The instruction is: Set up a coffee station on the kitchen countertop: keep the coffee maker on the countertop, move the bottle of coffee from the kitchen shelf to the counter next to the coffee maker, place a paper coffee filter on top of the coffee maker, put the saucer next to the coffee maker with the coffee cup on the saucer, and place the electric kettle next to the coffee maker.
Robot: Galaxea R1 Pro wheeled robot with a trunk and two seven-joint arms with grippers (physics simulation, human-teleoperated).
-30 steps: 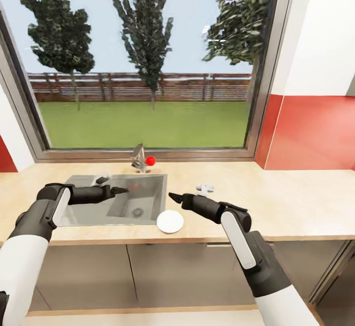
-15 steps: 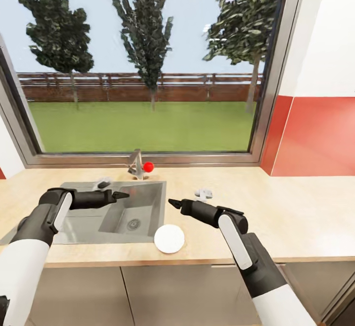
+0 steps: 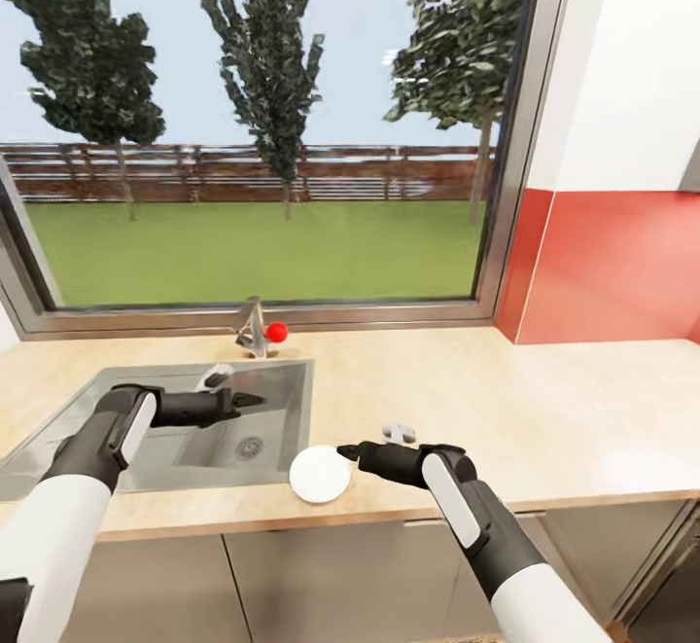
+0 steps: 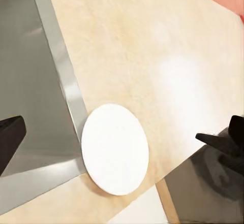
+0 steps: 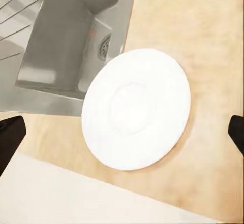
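The white saucer (image 3: 319, 474) (image 5: 136, 109) (image 4: 116, 148) lies flat on the light wood kitchen countertop (image 3: 544, 410), near its front edge and beside the sink's right corner. My right gripper (image 3: 342, 450) (image 5: 122, 132) hovers at the saucer's right rim, open, with nothing between its fingers. The coffee cup is not in view. My left gripper (image 3: 255, 400) (image 4: 119, 137) is held open over the sink basin. The coffee maker, bottle of coffee, paper coffee filter, electric kettle and kitchen shelf are out of view.
A steel sink (image 3: 58, 448) is set into the counter at left, with a faucet and red knob (image 3: 277, 332) behind it. A big window spans the back wall. A red and white wall (image 3: 603, 264) rises at right. Bare counter stretches to the right.
The camera has come closer and shifted. My right gripper has lowered toward the saucer's right rim. The left gripper stays over the sink.
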